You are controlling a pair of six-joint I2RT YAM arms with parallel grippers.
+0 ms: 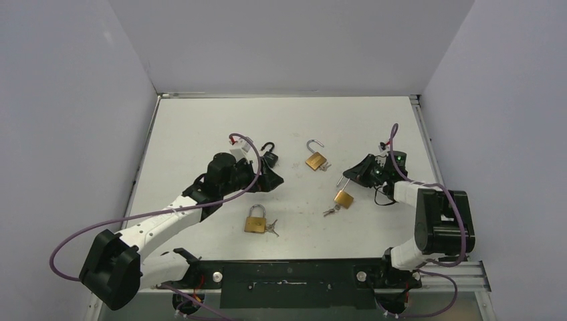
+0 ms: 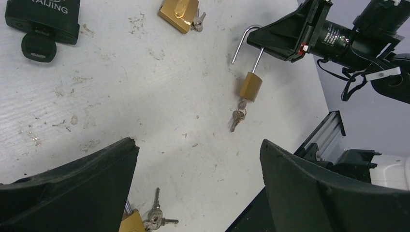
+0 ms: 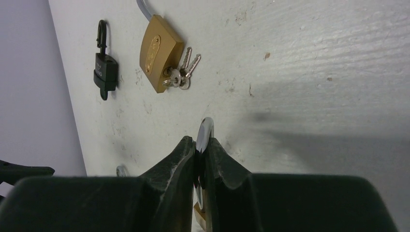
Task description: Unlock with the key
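Right tool [image 1: 349,178] nipped nearly closed on shackle [image 2: 247,42] of long-shackle padlock [image 1: 344,198], right of centre over surface [image 1: 200,127]; brass body below tool, keys [image 1: 330,211] at its base. Left wrist view only: one shackle leg free of body. Right wrist view: just chrome bar between fingers [image 3: 179,159], body almost hidden. Left tool [image 1: 270,176] gaping wide, holding nothing, over surface beside black padlock [image 1: 271,158]. Left arm stretched forward diagonally; right arm folded at elbow, forearm reaching left.

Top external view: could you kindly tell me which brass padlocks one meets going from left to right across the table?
The near brass padlock → the far brass padlock, its shackle open → the third brass padlock, held by its shackle in the right gripper.
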